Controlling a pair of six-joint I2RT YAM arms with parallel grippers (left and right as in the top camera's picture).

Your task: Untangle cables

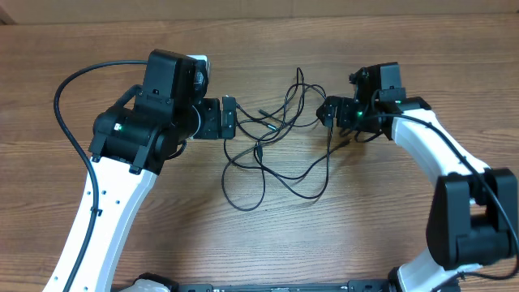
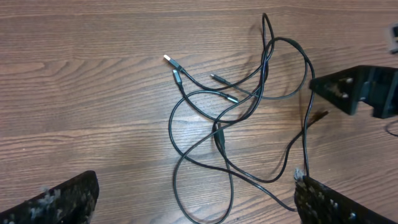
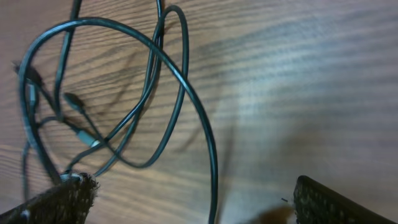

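Overhead: thin black cables (image 1: 259, 154) lay tangled mid-frame on the wooden tabletop (image 1: 365, 227).
Loops ran mostly top-to-bottom; left fingers (image 2: 62, 199) and right fingers (image 3: 336, 202) stood apart, empty.

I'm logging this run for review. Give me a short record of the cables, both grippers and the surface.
surface: wooden table
cables: thin, black, crossed over one another in one loose pile between the two arms
plugs: several ends, some silver-tipped, lying free on the wood
left gripper: open, holding nothing
right gripper: open, a cable loop lies under its spread fingers, not clamped
task state: not yet untangled
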